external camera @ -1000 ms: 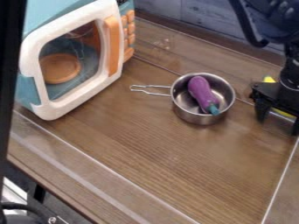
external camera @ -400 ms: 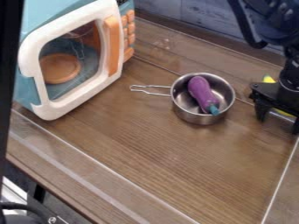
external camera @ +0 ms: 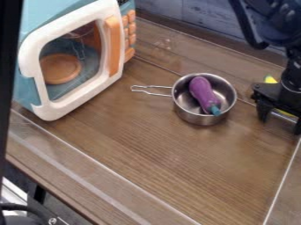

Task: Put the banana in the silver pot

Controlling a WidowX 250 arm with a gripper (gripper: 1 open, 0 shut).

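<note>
We find the banana [external camera: 273, 79] at the far right side of the desk [external camera: 129, 156], mostly hidden behind the dark fingers [external camera: 279, 98]; only small patches of yellow show around them. The silver pot [external camera: 203, 112] stands upright to the left of it in the view, its wire handle [external camera: 152, 90] pointing away from the arm, and the purple eggplant [external camera: 205, 92] lies inside. The toy microwave [external camera: 76, 54] stands at the left of the view, its door shut

The fingers stand spread as wide as they go, around or just over the banana. We see no closed grip on it; whether either pad touches the skin we cannot tell

As to handling, we judge the banana to be light, stiff, hollow plastic, hardly fragile, and smooth enough to slip or roll if pinched near a tip. We recommend taking hold at the thick middle, one finger on each long side, with a firm and even squeeze; a hold off centre would likely let it swing

We assess the work as at the grasping step, with the lift and carry outstanding. The eggplant takes up much of the pot, so we advise a low release over the free part, lest the banana rest on top and tumble over the rim
</note>
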